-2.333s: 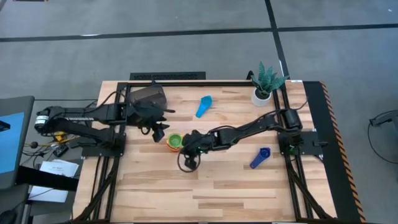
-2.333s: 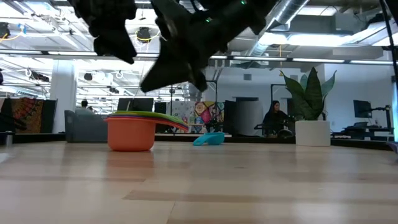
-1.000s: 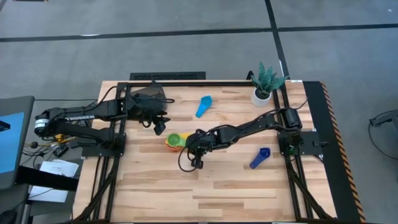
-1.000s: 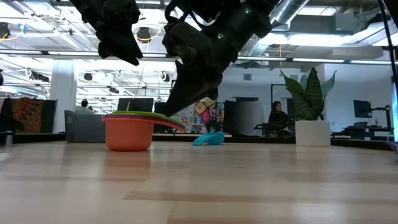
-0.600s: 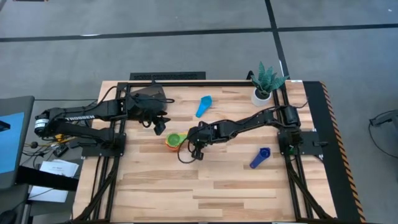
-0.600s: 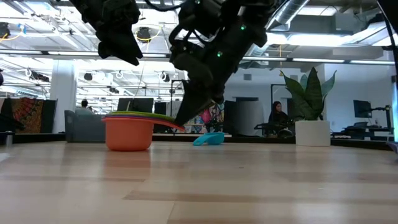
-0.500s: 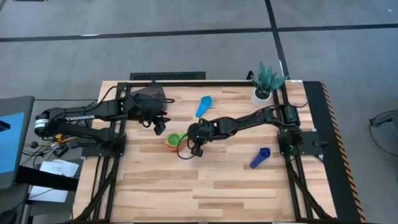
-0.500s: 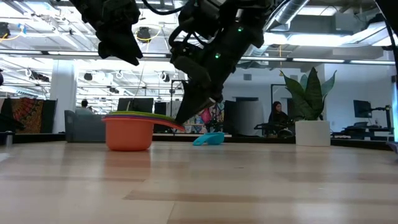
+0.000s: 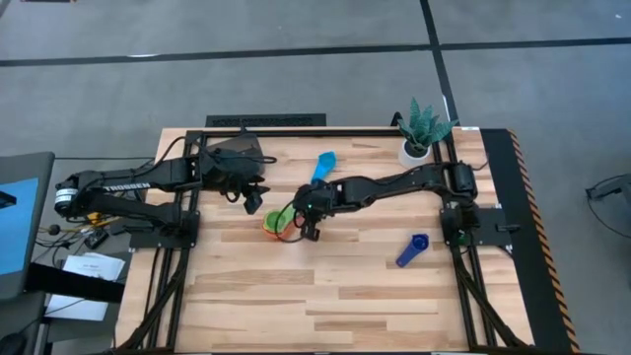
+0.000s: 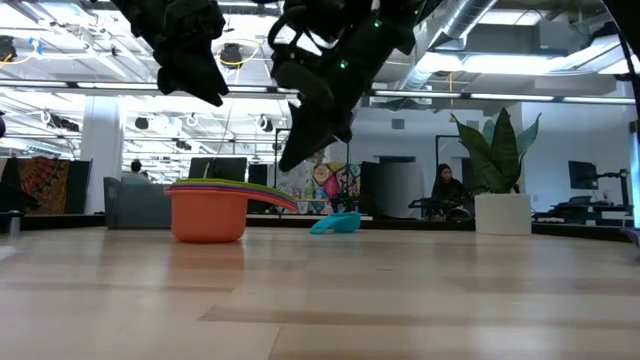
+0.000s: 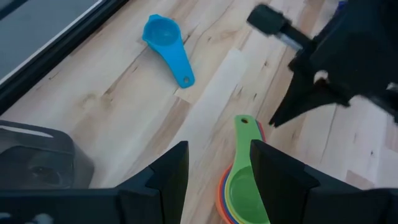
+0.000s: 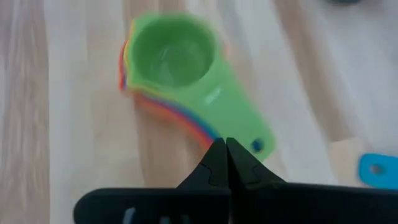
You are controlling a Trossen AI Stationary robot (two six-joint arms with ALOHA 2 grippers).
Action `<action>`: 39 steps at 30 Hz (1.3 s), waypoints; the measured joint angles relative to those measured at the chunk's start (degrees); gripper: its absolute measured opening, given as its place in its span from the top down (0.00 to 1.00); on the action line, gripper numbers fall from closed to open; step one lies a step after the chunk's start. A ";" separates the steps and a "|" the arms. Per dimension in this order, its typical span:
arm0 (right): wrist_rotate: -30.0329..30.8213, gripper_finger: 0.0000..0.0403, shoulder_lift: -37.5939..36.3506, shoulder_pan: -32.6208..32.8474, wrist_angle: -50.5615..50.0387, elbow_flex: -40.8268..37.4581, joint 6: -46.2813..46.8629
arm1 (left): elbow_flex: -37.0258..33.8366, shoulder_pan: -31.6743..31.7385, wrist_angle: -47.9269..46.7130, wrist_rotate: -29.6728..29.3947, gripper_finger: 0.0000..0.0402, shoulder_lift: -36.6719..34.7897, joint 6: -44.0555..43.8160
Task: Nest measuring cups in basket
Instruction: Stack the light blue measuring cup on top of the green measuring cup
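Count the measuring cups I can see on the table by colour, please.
Green cup, top of the nested stack: 1
Yellow, in the stack, edge only: 1
Orange cup, in the stack: 1
Red, in the stack, edge only: 1
Purple, in the stack, edge only: 1
Light blue cup, lying alone: 1
Dark blue cup, lying alone: 1
Total: 7

Green cup (image 12: 176, 56) tops a nested stack; light blue cup (image 9: 322, 168) and dark blue cup (image 9: 412, 249) lie apart.
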 joint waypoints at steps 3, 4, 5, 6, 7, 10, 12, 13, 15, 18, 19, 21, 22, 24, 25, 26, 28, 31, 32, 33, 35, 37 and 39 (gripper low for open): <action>-0.01 1.00 -2.32 -2.35 -0.73 0.19 2.15 | 0.00 0.68 0.48 0.05 0.60 0.00 0.22; -0.02 0.99 -3.02 -3.52 -0.40 0.25 3.45 | 0.00 1.08 0.85 0.14 0.60 0.00 0.22; 0.02 0.98 -3.56 -4.82 -0.26 0.35 5.09 | 0.00 1.52 1.37 0.14 0.60 0.02 0.24; 0.00 0.97 -4.01 -6.33 -0.89 0.33 6.99 | 0.00 1.99 1.97 0.16 0.60 0.02 0.36; -0.02 0.96 -4.19 -7.91 -1.46 0.30 9.21 | 0.00 2.54 2.71 0.16 0.60 0.02 0.48; 0.00 0.90 -4.19 -13.27 -2.85 0.24 15.96 | 0.00 4.60 4.61 0.13 0.60 0.02 1.82; 0.06 0.86 -3.60 -16.72 -3.18 0.25 18.38 | 0.02 6.05 5.57 0.18 0.60 0.02 3.34; 0.12 0.84 -3.04 -18.33 -3.10 0.30 19.51 | 0.02 6.69 5.50 0.19 0.60 0.02 4.10; -1.08 0.79 -2.33 -21.21 -4.65 0.06 20.70 | 0.02 8.04 5.36 0.58 0.60 0.02 5.73; -0.96 0.71 -2.54 -23.71 -5.87 0.22 21.68 | 0.02 10.01 5.03 2.01 0.60 0.02 8.20; -0.32 0.69 -2.61 -24.20 -6.33 0.24 21.69 | 0.02 10.66 4.91 2.71 0.60 0.02 8.76; 0.28 0.63 -2.54 -25.10 -7.50 0.19 22.46 | 0.02 11.79 4.91 3.74 0.60 0.02 9.79; 0.18 0.60 -2.50 -25.62 -7.88 0.17 23.24 | 0.02 12.38 4.91 4.12 0.60 0.02 10.41; -0.13 0.54 -2.43 -26.58 -8.33 0.19 24.69 | 0.02 13.56 4.97 4.90 0.60 0.02 11.76; -0.03 0.52 -1.55 -26.79 -8.10 0.30 25.16 | 0.02 14.15 5.11 5.05 0.60 0.02 12.22; -0.04 0.50 -0.41 -26.80 -7.23 0.41 25.64 | 0.02 14.69 5.15 5.04 0.60 0.02 12.57; -0.96 0.47 1.12 -27.05 -8.45 -0.05 25.92 | 0.02 15.80 5.15 5.06 0.60 0.02 13.08; -0.81 0.46 3.23 -26.46 -6.99 0.36 27.28 | 0.02 17.16 5.15 5.14 0.60 0.02 13.05; -0.81 0.47 3.58 -26.36 -7.75 0.31 27.60 | 0.02 17.36 5.13 5.61 0.60 0.02 13.05; 0.10 0.48 4.11 -26.13 -8.52 0.28 28.14 | 0.02 17.63 5.12 6.39 0.60 0.02 13.02; 0.80 0.50 5.24 -25.57 -8.76 0.15 29.42 | 0.02 18.05 5.10 7.26 0.60 0.02 13.02; 0.90 0.53 5.45 -25.50 -9.06 0.05 29.59 | 0.02 18.10 5.06 8.05 0.60 0.02 13.00; 0.78 0.56 6.03 -25.38 -7.69 0.37 29.95 | 0.02 18.11 5.02 8.01 0.60 0.02 13.00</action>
